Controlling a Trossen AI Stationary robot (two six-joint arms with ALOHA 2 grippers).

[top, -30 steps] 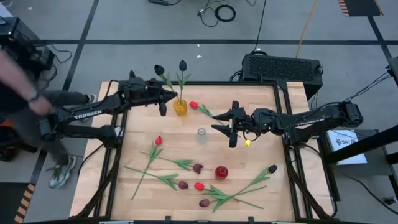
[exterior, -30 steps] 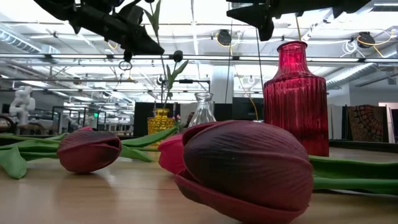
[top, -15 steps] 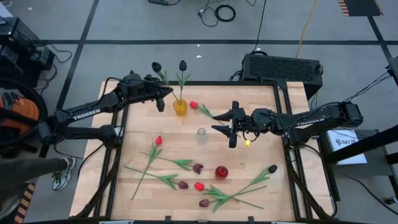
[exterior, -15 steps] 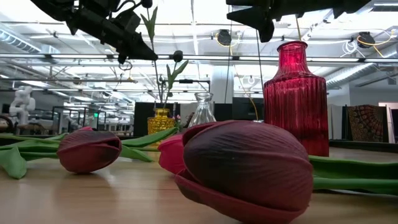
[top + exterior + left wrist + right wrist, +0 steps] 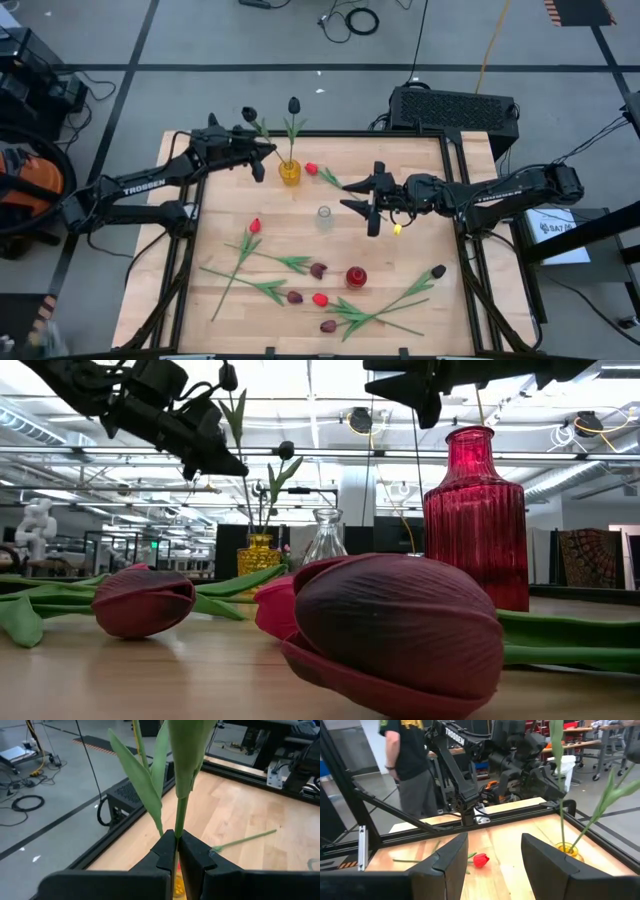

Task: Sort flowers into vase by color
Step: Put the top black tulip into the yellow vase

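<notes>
Robotics lab, concrete floor with loose cables, workbenches, ceiling strip lights

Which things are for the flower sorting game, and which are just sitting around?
For the job:
- artificial tulips with green stems
- yellow glass vase
- clear glass vase
- red ribbed glass vase
- left gripper, shut on a tulip stem

Just around:
- black perforated box
- coiled black cable
</notes>
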